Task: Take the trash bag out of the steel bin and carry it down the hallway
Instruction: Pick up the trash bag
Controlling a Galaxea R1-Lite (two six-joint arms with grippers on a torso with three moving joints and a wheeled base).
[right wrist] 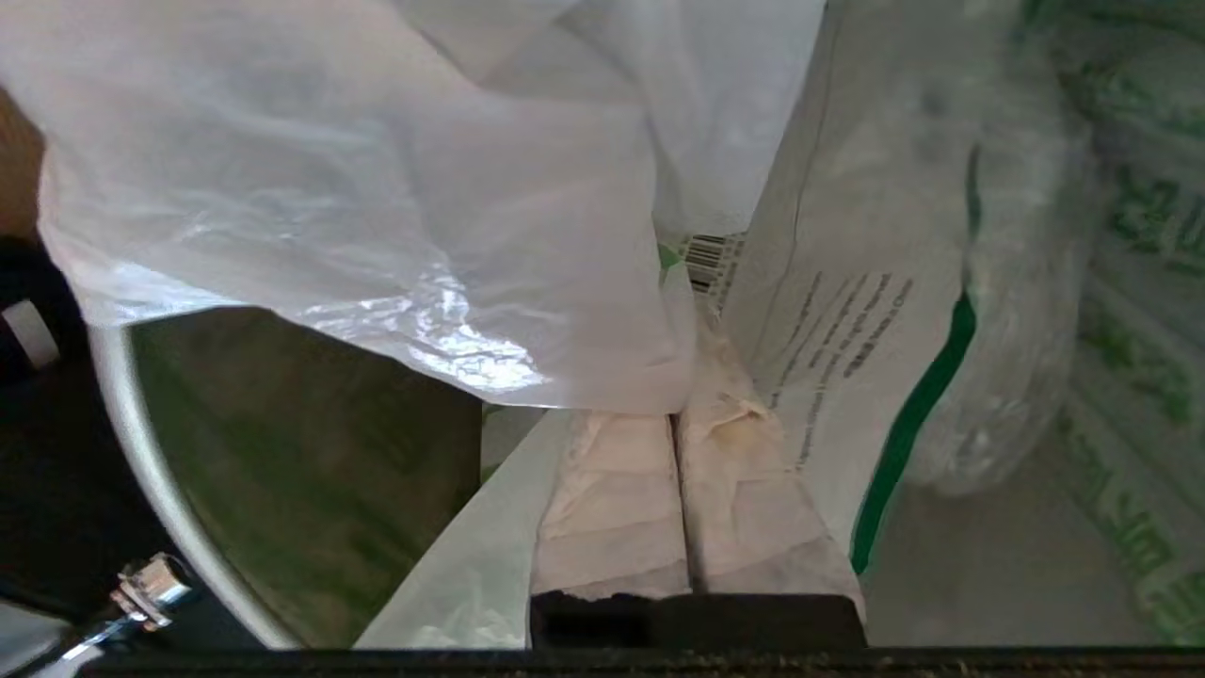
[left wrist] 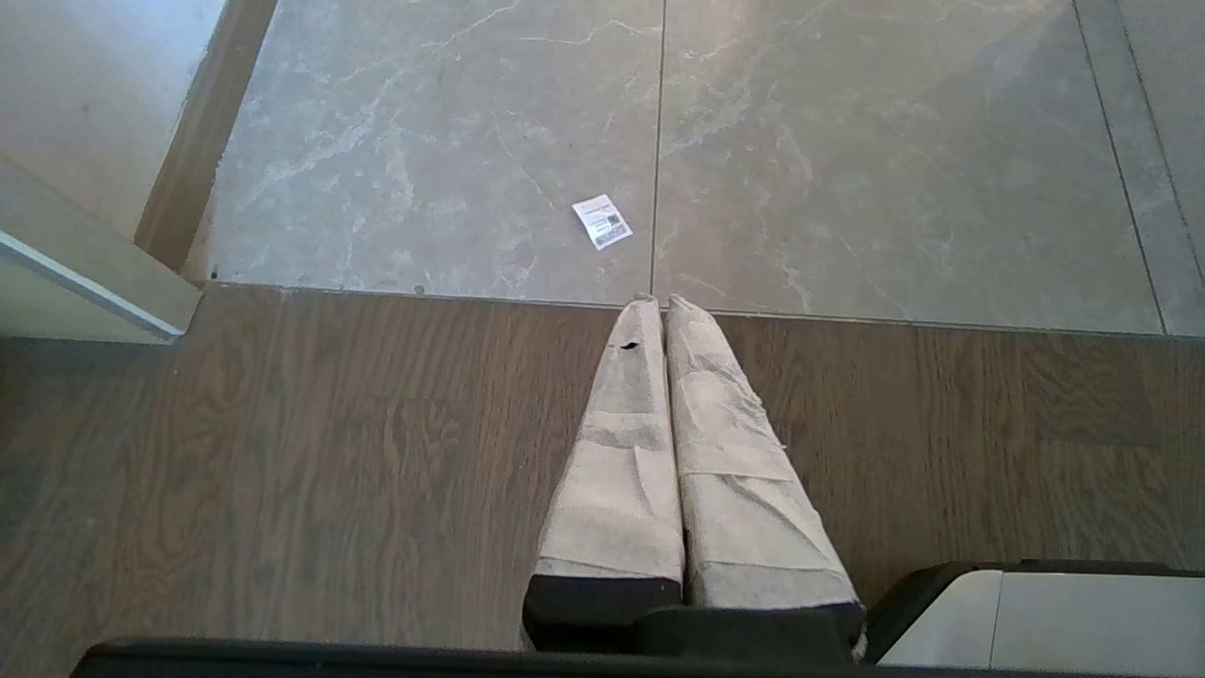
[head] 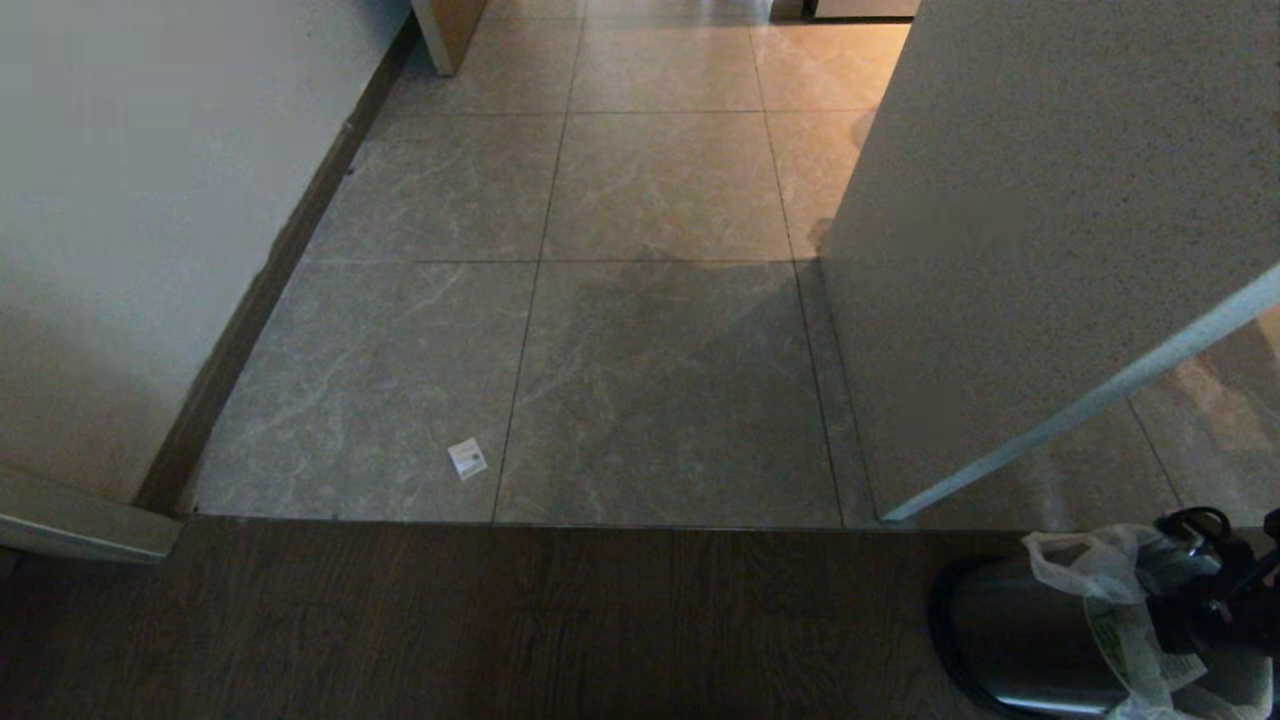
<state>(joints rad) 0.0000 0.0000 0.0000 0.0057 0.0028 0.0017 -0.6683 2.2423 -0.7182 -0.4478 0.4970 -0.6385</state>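
Trash bag (right wrist: 405, 217) was bunched right at the right gripper (right wrist: 680, 424), which had pinched its plastic, presumably to haul it from the steel bin (head: 1010, 640).

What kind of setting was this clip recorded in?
Probably indoors in a home or flat, at a threshold: dark wood-look flooring meets glossy marbled tiles running on between cream walls. A steel bin lined with a trash bag stands at the lower right.
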